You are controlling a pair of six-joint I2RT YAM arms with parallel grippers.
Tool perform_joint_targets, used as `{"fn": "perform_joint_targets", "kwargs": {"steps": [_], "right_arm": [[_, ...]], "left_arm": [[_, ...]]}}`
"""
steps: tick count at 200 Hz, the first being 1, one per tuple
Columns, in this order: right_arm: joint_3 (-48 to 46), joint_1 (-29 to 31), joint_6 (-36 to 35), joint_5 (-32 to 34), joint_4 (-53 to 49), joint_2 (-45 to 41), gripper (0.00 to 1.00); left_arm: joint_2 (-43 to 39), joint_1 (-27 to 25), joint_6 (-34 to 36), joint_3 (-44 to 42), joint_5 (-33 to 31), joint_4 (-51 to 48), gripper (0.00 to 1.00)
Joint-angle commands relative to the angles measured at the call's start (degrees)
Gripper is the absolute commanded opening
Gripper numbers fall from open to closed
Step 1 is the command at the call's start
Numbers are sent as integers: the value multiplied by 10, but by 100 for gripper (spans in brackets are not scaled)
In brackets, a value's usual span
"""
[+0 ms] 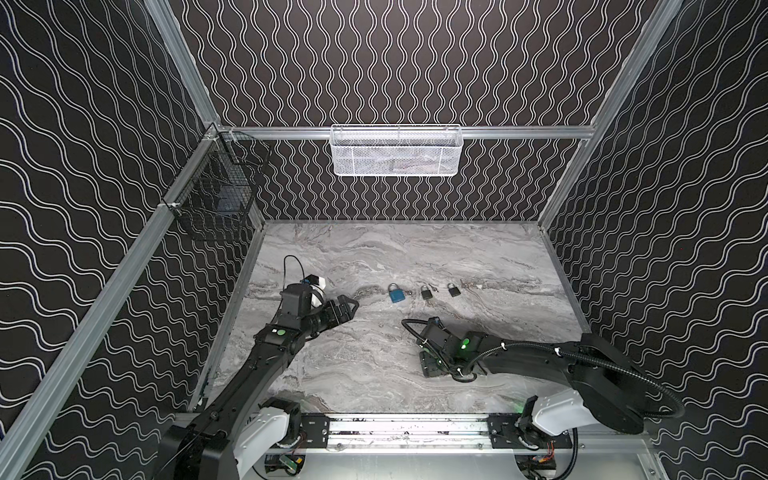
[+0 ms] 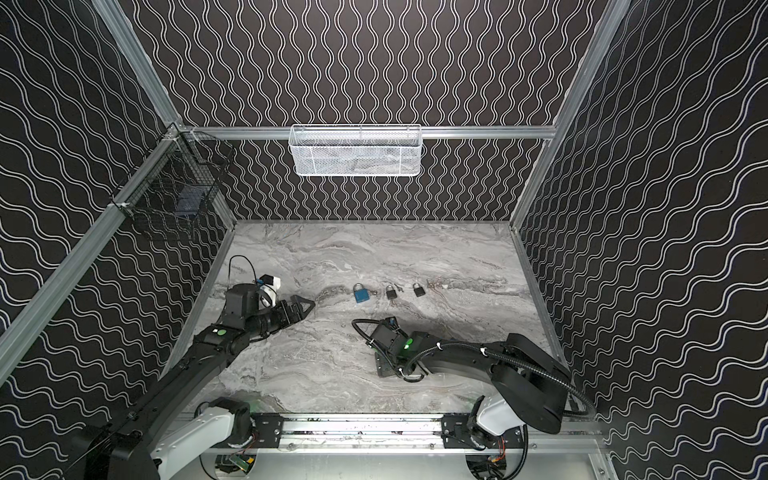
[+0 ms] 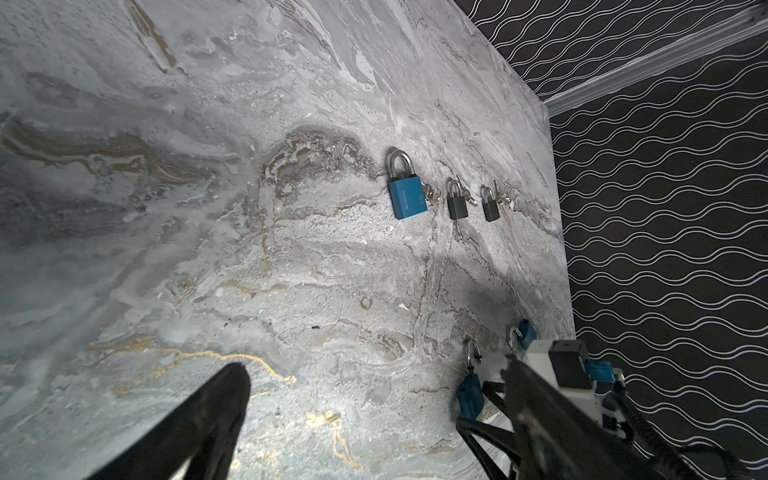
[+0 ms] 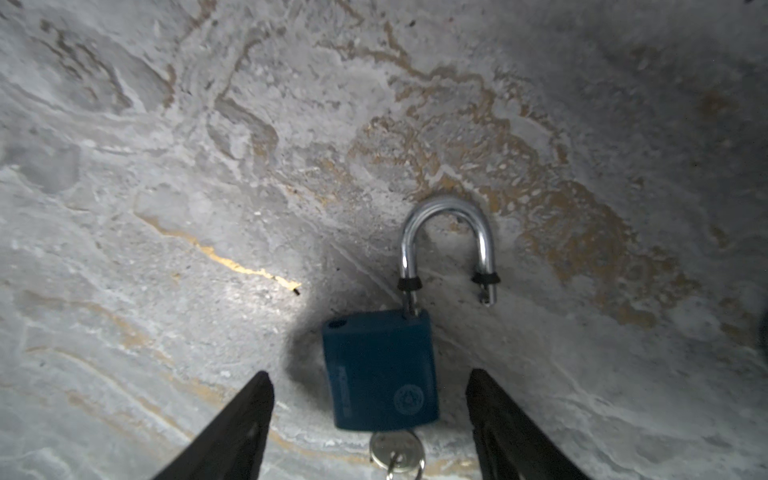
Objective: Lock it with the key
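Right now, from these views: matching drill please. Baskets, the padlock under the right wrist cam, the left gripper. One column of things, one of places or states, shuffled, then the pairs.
Things
1 white basket
2 black basket
3 blue padlock in the right wrist view
4 left gripper

Place or state
A shackle swung open, key at its bottom end
B hung on the left side rail
C open, holding nothing
D hung on the back rail

Pairs: 1-D, 2-B, 3-A, 4-C

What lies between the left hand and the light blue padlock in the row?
Nothing: in both top views only bare marble tabletop separates the left hand from the light blue padlock.
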Motion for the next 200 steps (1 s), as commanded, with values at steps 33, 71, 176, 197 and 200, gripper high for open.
{"fn": "perform_joint_targets", "kwargs": {"steps": [33, 71, 176, 197, 200], "right_arm": [[6, 0, -48, -9, -7, 11, 72], [8, 0, -60, -11, -16, 12, 65], [-10, 0, -107, -31, 15, -11, 28], [-5, 0, -142, -36, 33, -29, 25], [-3, 0, -146, -40, 36, -30, 25]], "left_arm": [[10, 0, 16, 3, 24, 14, 99], [6, 0, 16, -2, 26, 14, 99], [11, 0, 30, 4, 73, 4, 99], [25, 0, 40, 3, 124, 12, 99], [26, 0, 40, 2, 131, 14, 99]]}}
